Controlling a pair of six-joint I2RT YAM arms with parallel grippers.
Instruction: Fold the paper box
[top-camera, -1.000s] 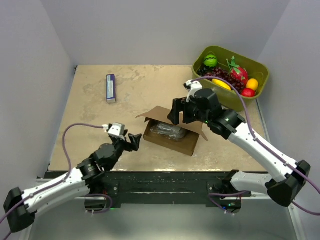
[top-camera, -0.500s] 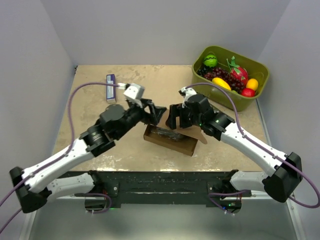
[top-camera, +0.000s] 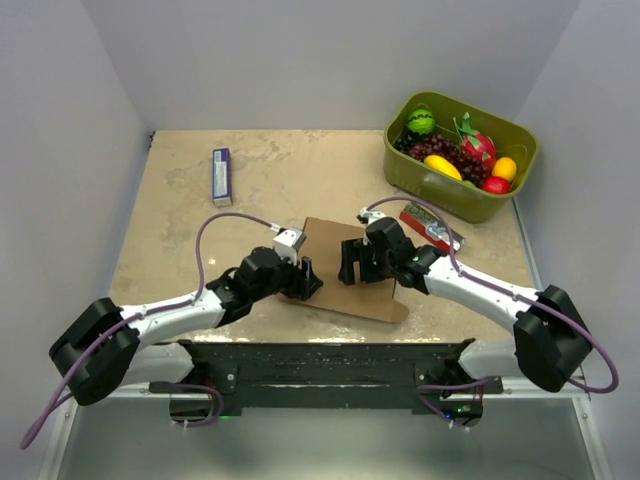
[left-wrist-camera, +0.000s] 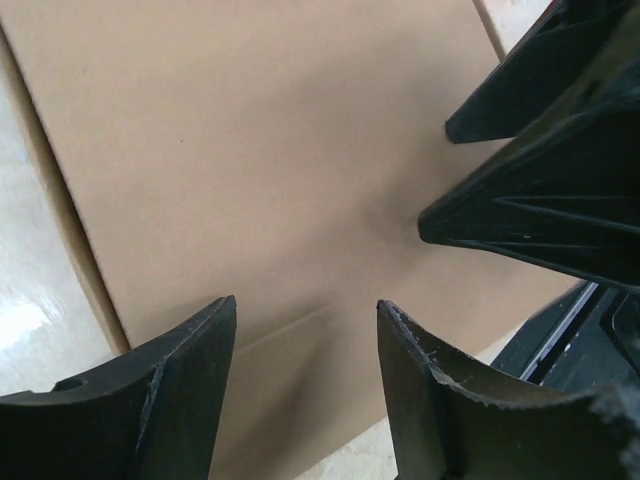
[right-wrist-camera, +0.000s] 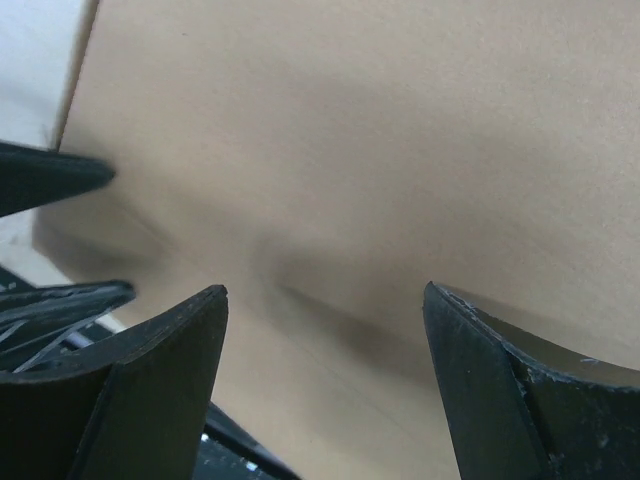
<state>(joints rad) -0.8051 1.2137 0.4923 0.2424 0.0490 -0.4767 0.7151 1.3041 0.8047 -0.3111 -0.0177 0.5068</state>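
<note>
Wrist views: box (left-wrist-camera: 250, 170) under spread left end effector (left-wrist-camera: 305, 303), spread right end effector (right-wrist-camera: 325, 290) — overhead adds bin (top-camera: 470, 206), beige table (top-camera: 170, 250), grey walls (top-camera: 300, 60).

- At near centre of the table (top-camera: 170, 230): paper box (top-camera: 360, 295).
- At its left edge: left gripper (top-camera: 308, 281).
- Over its middle, just right of the left gripper: right gripper (top-camera: 352, 263).
- Far right corner: bin (top-camera: 455, 197), with fruit (top-camera: 455, 150) inside.
- Between bin and box: packet (top-camera: 428, 224).
- Far left, well apart from the box: small carton (top-camera: 222, 176).
</note>
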